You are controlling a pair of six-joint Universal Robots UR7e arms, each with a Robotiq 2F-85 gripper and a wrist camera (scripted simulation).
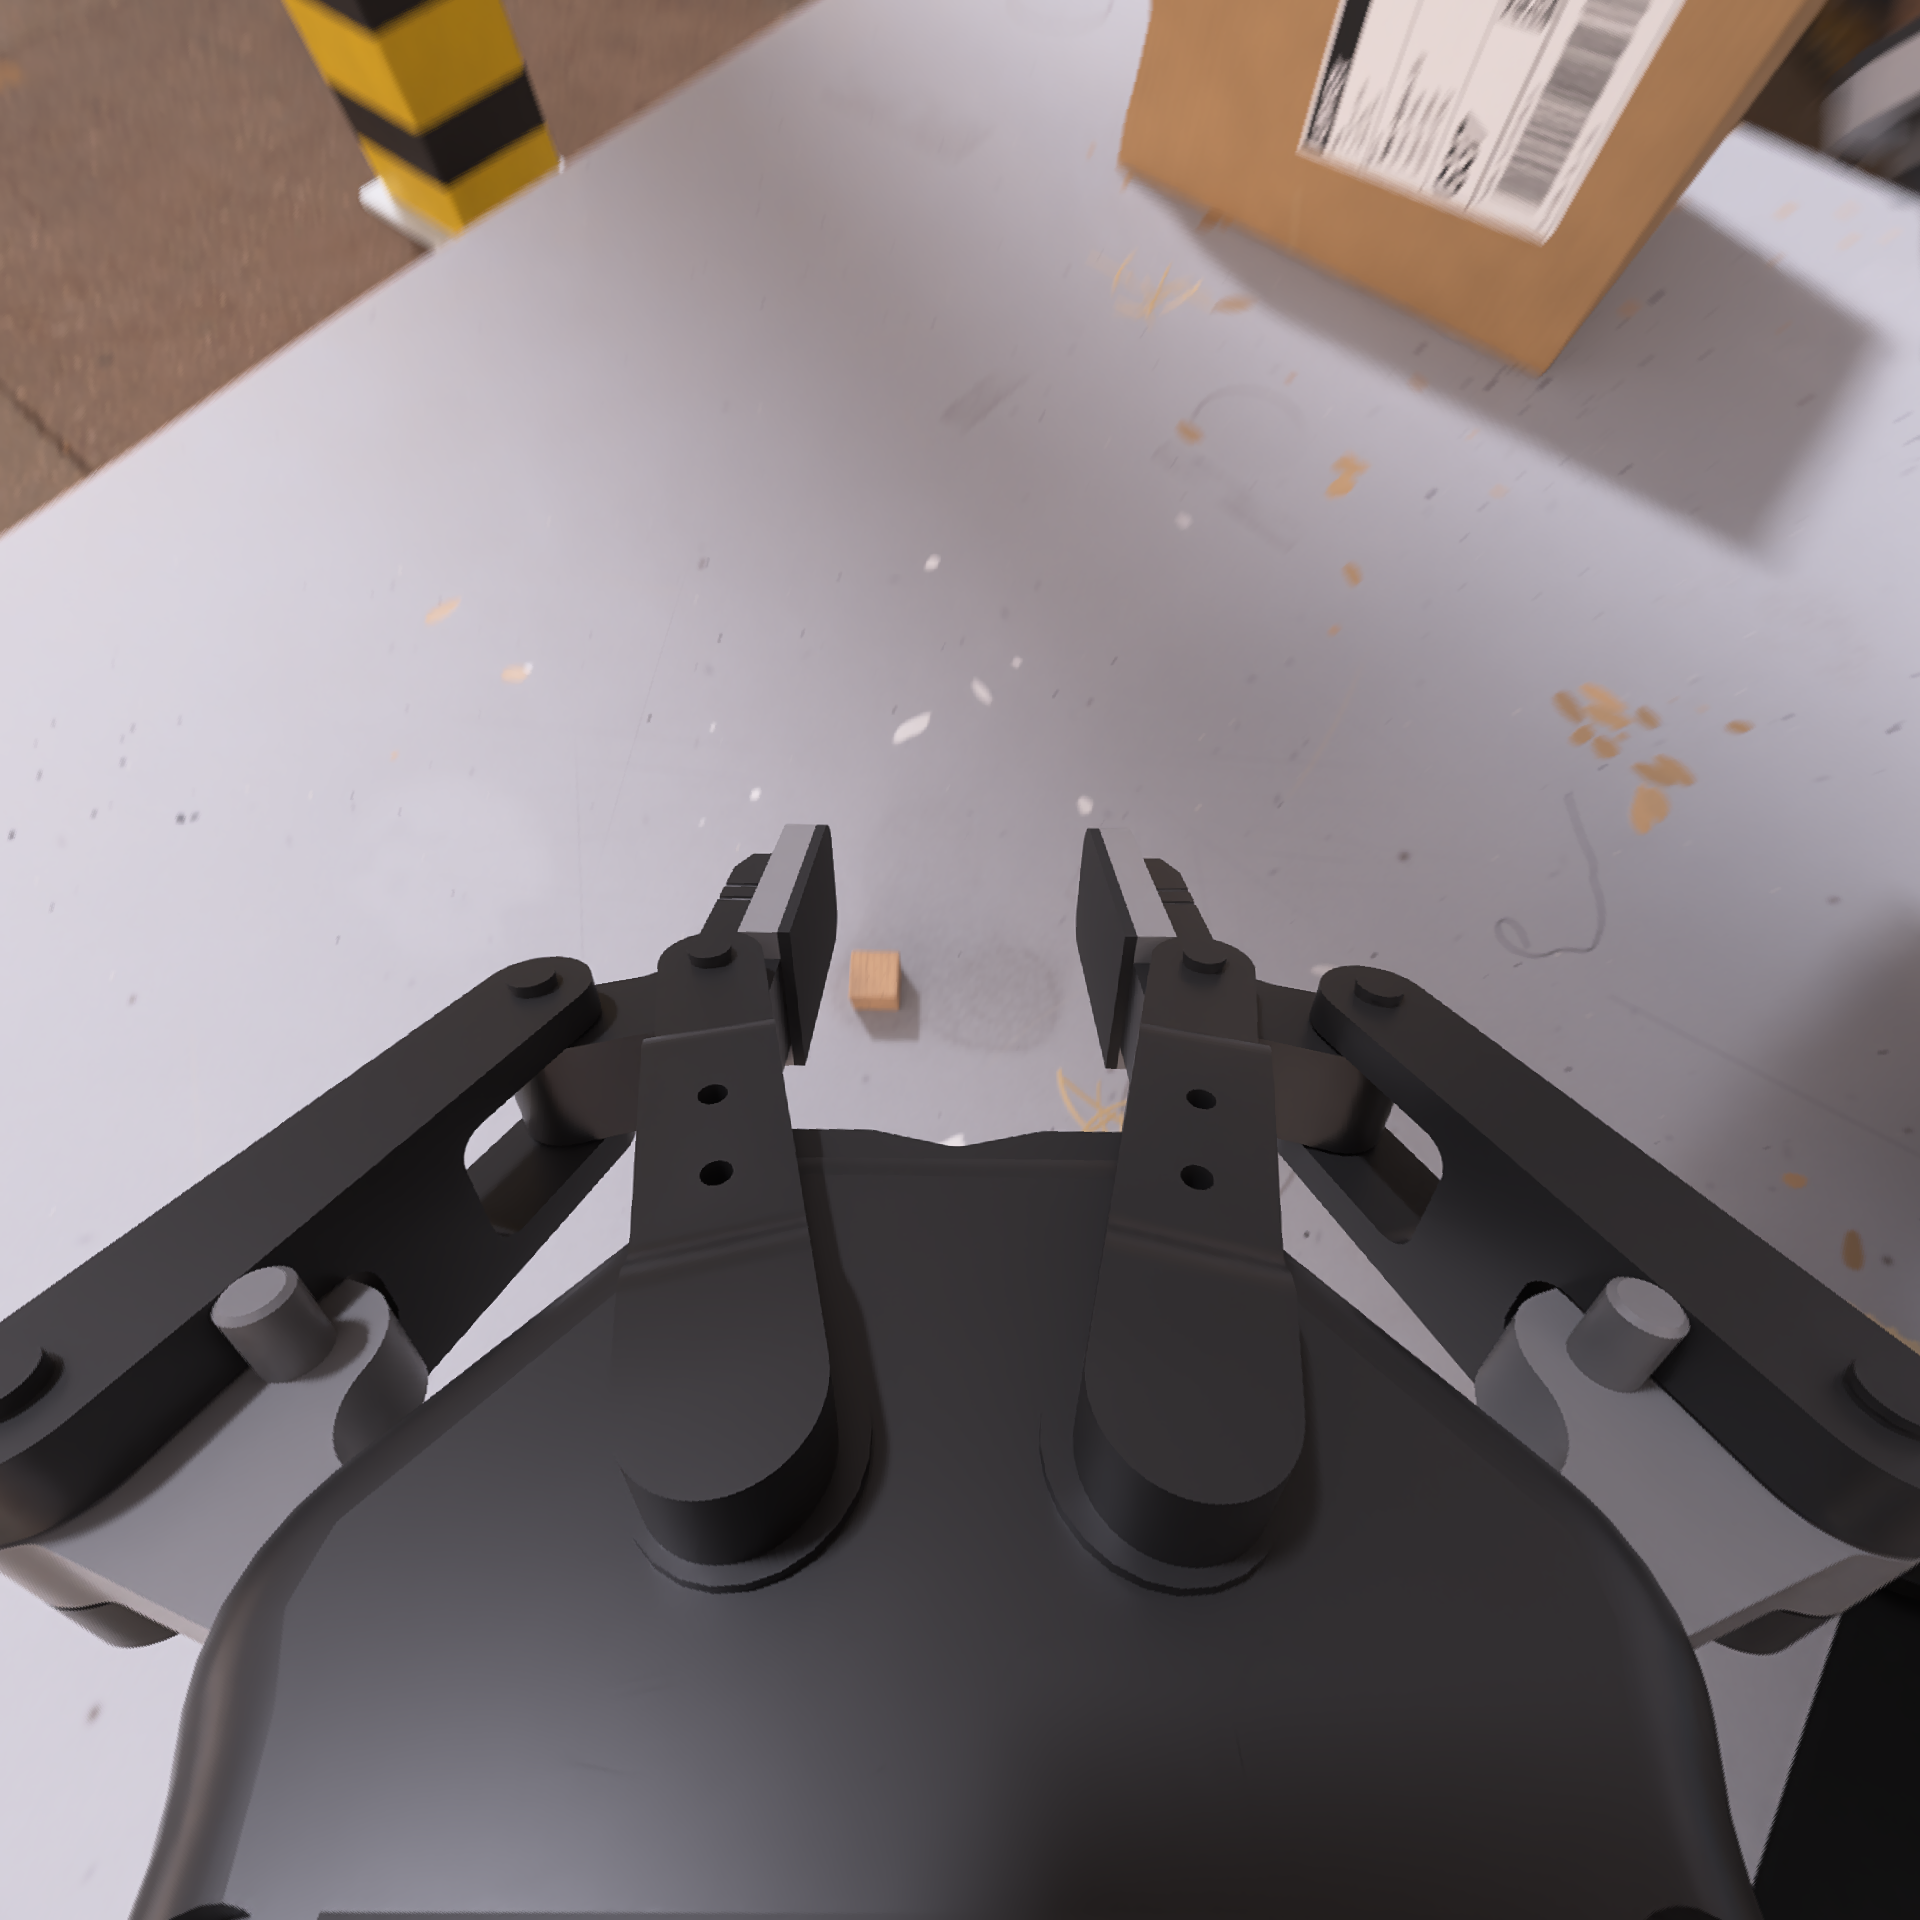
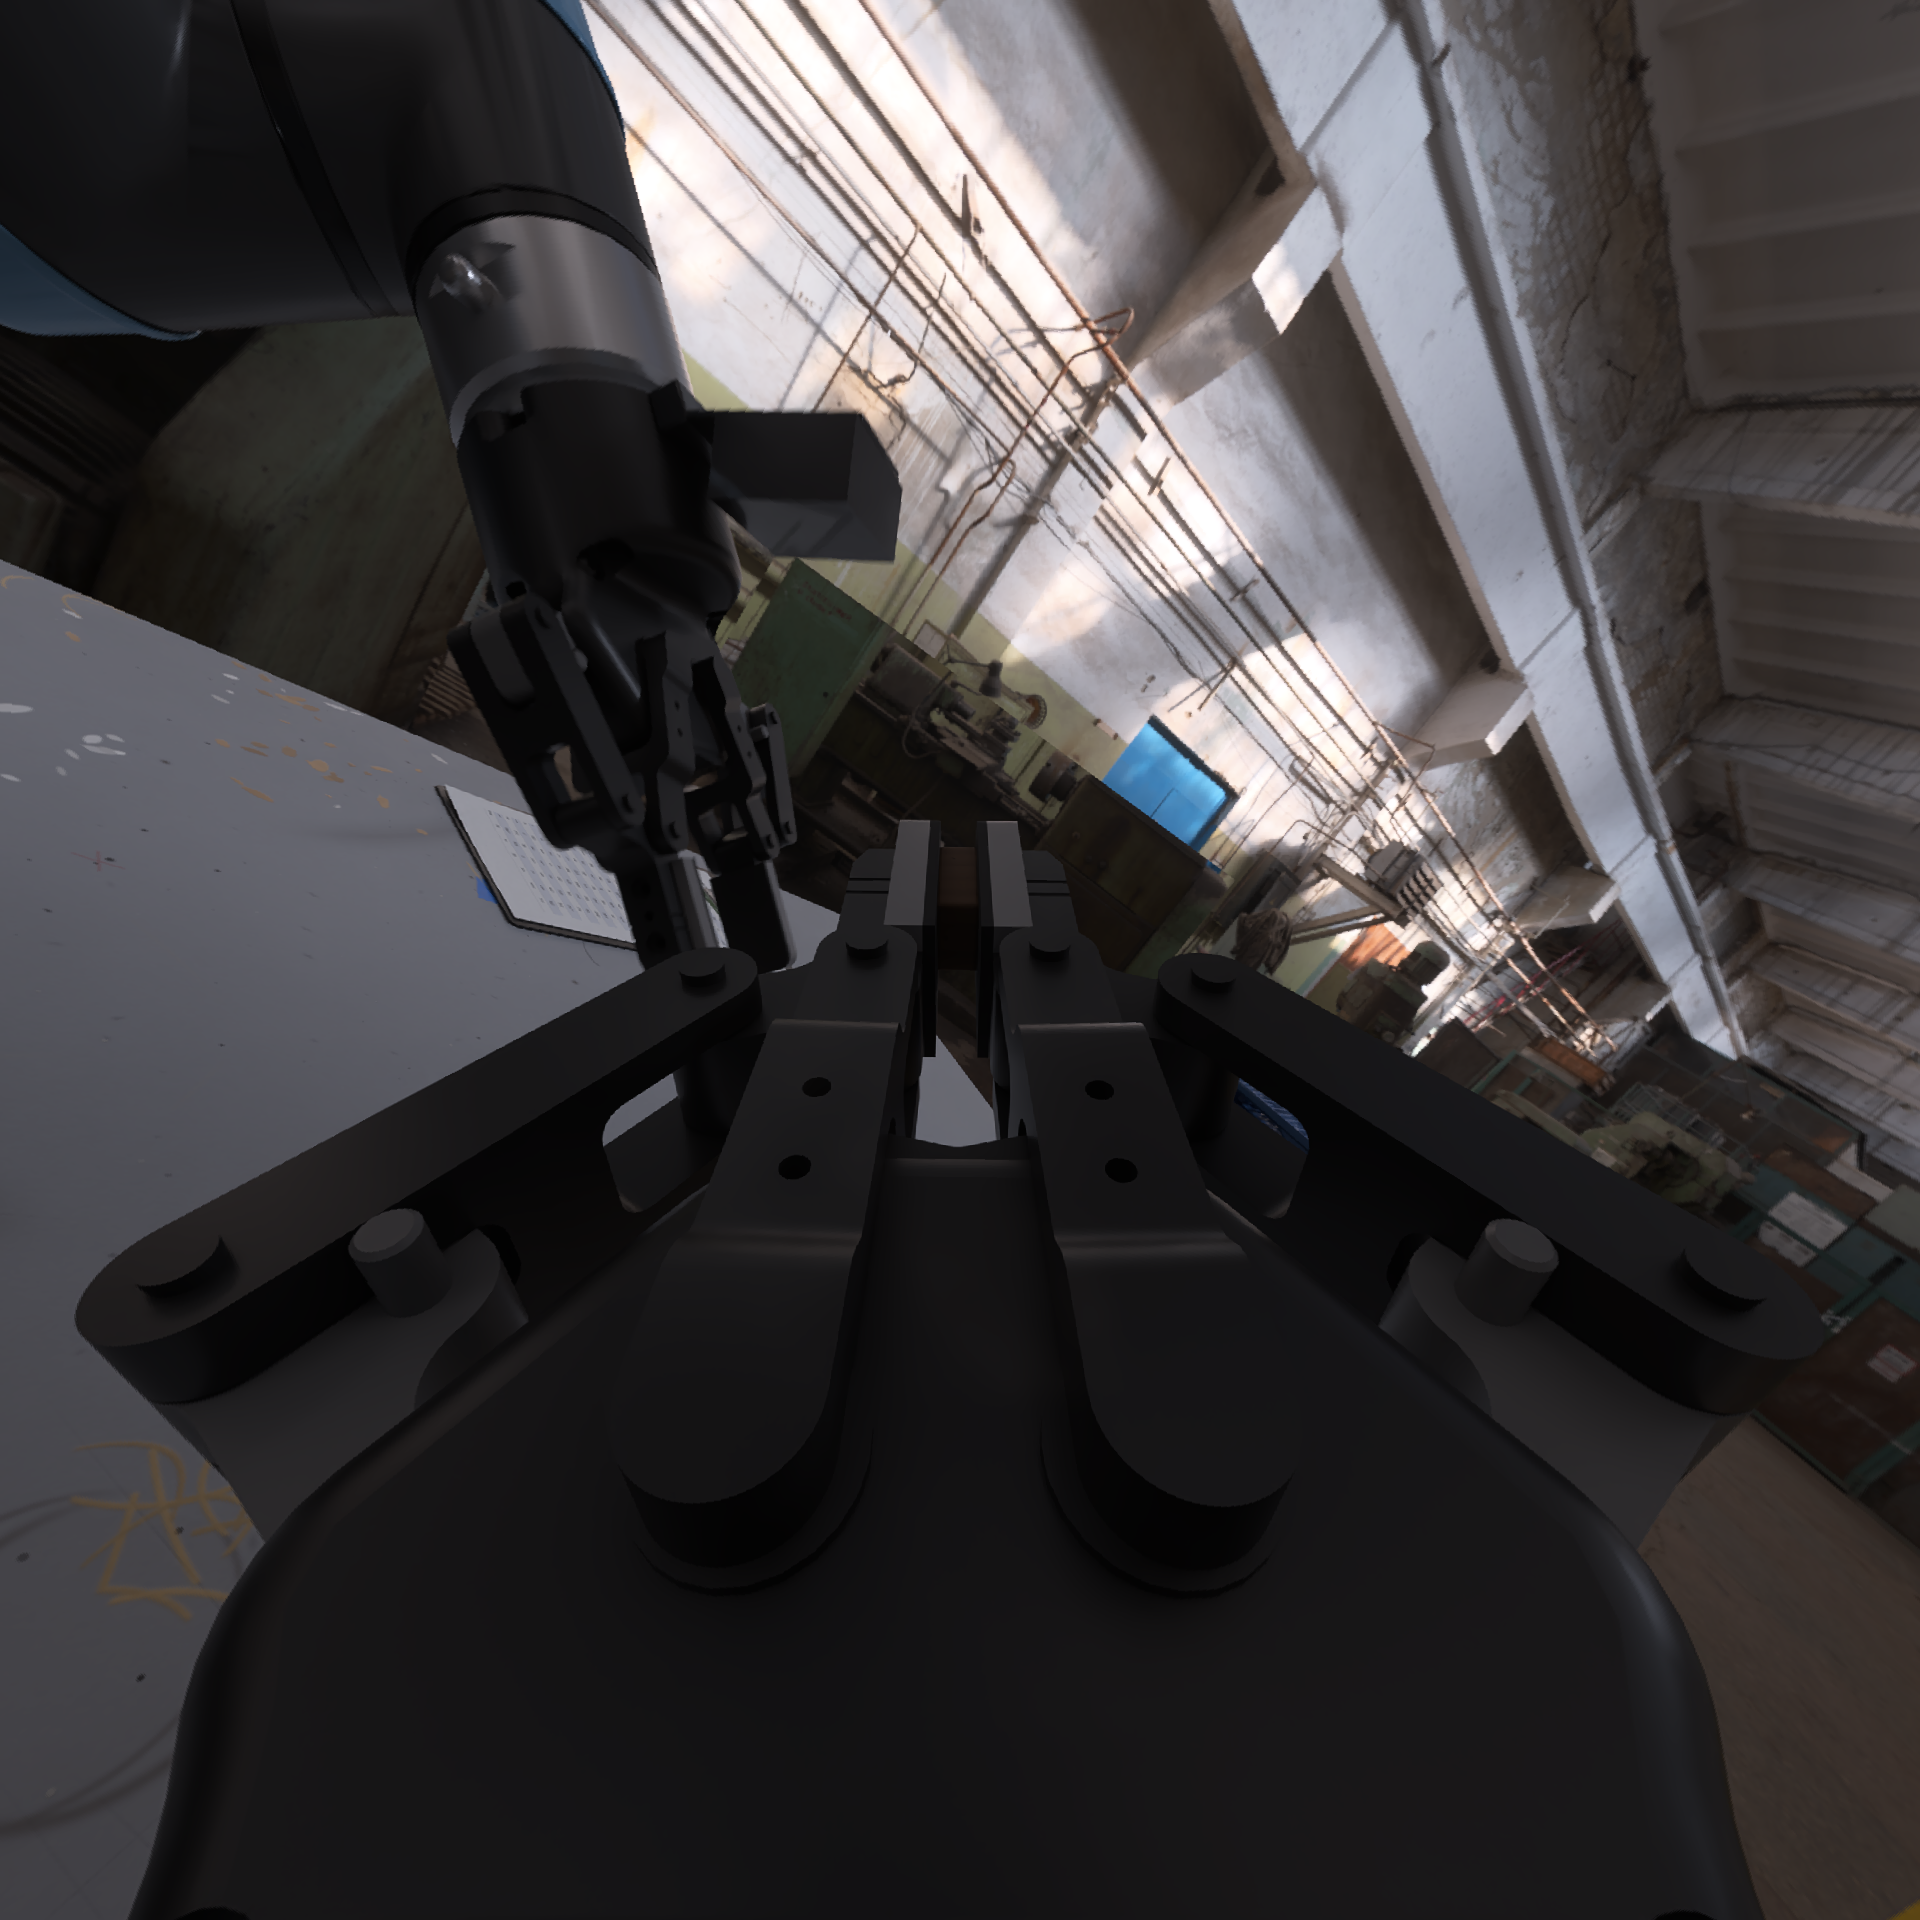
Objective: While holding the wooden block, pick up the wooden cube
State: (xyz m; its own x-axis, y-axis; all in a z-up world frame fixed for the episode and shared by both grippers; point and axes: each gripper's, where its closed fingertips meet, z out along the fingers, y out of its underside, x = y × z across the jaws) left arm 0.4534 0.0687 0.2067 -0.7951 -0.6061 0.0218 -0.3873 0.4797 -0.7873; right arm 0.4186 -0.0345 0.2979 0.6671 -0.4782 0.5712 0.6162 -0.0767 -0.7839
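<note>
Left jaws were spread wide over the surface [image 1: 416, 727], with the wooden cube [image 1: 875, 979] sitting between them but hugging the 9 o'clock pad [image 1: 810, 935]. Right jaws were clamped on the wooden block [image 2: 957, 906], lifted clear. My guess at the risk: off-centre like that, closing could've shoved or spun the cube away. The cardboard box [image 1: 1382, 187] at 1 o'clock looked closed, contents hidden.

The wooden cube [image 1: 875, 980] sits on the table [image 1: 416, 748] beneath the left gripper [image 1: 954, 940], nearer its left finger. A cardboard box [image 1: 1382, 177] stands farther back to the right, a post [image 1: 426, 99] beyond the table's edge.
</note>
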